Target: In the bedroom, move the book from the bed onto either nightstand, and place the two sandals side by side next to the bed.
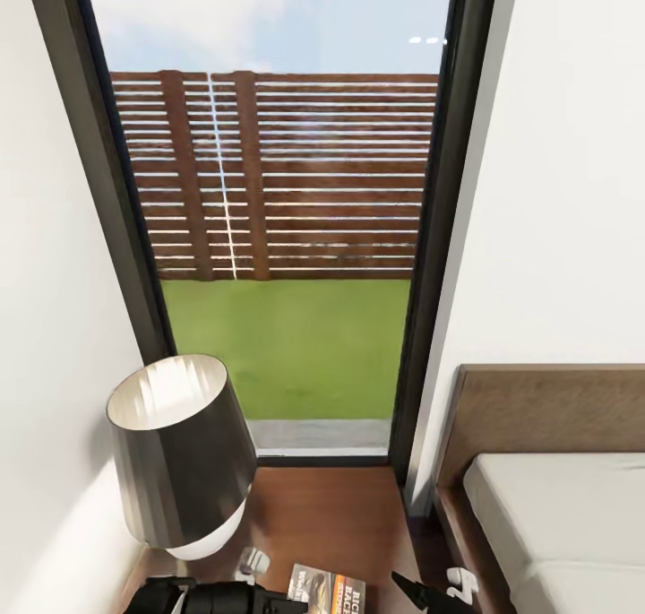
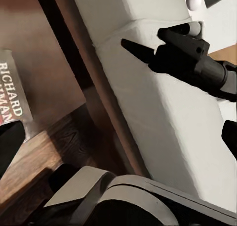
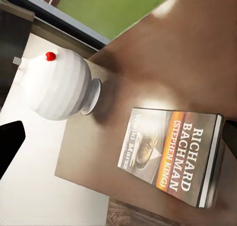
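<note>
My right jaws [image 2: 163, 40] hang spread and empty facing the nightstand, my left jaws' state unreadable; one book [image 3: 170, 154] and one lamp [image 1: 179, 453] sit on the nightstand surface [image 1: 331, 515].

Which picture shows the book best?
The right wrist view: the book lies whole on the nightstand, title readable. The head view catches just part of it at the bottom edge; the left wrist view, a sliver.
</note>
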{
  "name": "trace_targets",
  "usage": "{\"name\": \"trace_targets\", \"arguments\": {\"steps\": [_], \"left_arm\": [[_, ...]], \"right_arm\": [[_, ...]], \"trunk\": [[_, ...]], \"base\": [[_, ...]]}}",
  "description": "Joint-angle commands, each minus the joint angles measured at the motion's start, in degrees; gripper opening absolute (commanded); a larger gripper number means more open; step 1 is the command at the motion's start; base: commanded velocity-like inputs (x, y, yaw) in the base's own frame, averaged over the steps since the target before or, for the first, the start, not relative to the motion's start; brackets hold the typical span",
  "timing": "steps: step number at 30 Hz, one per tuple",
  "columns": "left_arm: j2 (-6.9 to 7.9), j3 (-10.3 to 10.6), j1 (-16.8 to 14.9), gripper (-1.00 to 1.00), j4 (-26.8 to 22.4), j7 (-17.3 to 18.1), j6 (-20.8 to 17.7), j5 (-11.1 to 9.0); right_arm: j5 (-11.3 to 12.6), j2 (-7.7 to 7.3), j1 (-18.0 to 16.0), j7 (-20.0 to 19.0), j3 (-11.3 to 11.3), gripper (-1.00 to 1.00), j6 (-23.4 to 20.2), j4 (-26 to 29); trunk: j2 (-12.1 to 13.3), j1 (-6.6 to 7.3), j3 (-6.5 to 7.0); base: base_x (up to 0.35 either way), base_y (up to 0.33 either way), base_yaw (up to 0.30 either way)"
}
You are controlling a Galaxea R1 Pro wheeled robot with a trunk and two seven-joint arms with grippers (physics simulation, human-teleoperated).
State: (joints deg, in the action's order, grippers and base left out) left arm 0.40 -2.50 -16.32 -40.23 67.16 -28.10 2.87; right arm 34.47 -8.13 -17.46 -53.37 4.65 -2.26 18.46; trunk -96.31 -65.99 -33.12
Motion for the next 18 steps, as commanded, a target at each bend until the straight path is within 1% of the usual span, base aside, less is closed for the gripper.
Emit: {"name": "trace_targets", "arguments": {"steps": [1, 3, 5, 9, 12, 14, 15, 16, 18], "left_arm": [[-0.1, -0.22, -0.03, 1.0, 3.04, -3.46, 2.16, 0.29], [-0.13, -0.17, -0.03, 1.0, 5.34, -6.67, 4.86, 0.29], [-0.19, -0.1, -0.03, 1.0, 6.96, -9.21, 6.71, 0.29], [-0.29, -0.01, -0.03, 1.0, 8.86, -13.3, 8.06, 0.36], [-0.4, 0.02, -0.03, 1.0, 9.27, -14.06, 8.78, 0.34], [-0.48, 0.03, -0.03, 1.0, 10.64, -14.49, 10.01, 0.31], [-0.48, 0.04, -0.03, 1.0, 11.85, -15.03, 10.93, 0.32], [-0.48, 0.04, -0.03, 1.0, 13.78, -16.26, 12.78, 0.35], [-0.48, 0.04, -0.03, 1.0, 15.52, -17.67, 14.78, 0.35]], "right_arm": [[0.55, -0.06, -0.03, -0.07, 0.45, 1.0, -0.22, 0.0], [0.07, -0.07, -0.03, -0.03, 0.45, 1.0, -0.21, -0.03], [-0.97, -0.07, -0.03, 0.0, 0.45, 1.0, -0.21, -0.07], [-3.63, -0.13, 0.04, 0.01, 0.45, 1.0, 0.07, -0.59], [-4.12, -0.13, 0.05, 0.07, 0.45, 1.0, 0.39, -2.71], [-4.43, -0.12, 0.06, 0.09, 0.45, 1.0, 0.52, -4.89], [-4.52, -0.11, 0.06, 0.1, 0.45, 1.0, 0.58, -5.84], [-4.6, -0.12, 0.06, 0.1, 0.45, 1.0, 0.62, -6.78], [-4.64, -0.13, 0.04, 0.1, 0.45, 1.0, 0.65, -7.31]], "trunk": [[0.38, 0.23, 0.13], [1.19, 0.67, 0.49], [1.99, 1.11, 0.84], [3.59, 1.99, 1.56], [4.8, 2.65, 2.1], [5.6, 3.09, 2.46], [6.0, 3.31, 2.64], [6.4, 3.53, 2.82], [7.2, 3.96, 3.18]], "base": [[0.0, 0.0, 0.0], [0.0, 0.0, 0.0], [0.0, 0.0, 0.0], [0.0, 0.0, 0.0], [0.0, 0.0, 0.0], [0.0, 0.0, 0.0], [0.0, 0.0, 0.0], [0.0, 0.0, 0.0], [0.0, 0.0, 0.0]]}}
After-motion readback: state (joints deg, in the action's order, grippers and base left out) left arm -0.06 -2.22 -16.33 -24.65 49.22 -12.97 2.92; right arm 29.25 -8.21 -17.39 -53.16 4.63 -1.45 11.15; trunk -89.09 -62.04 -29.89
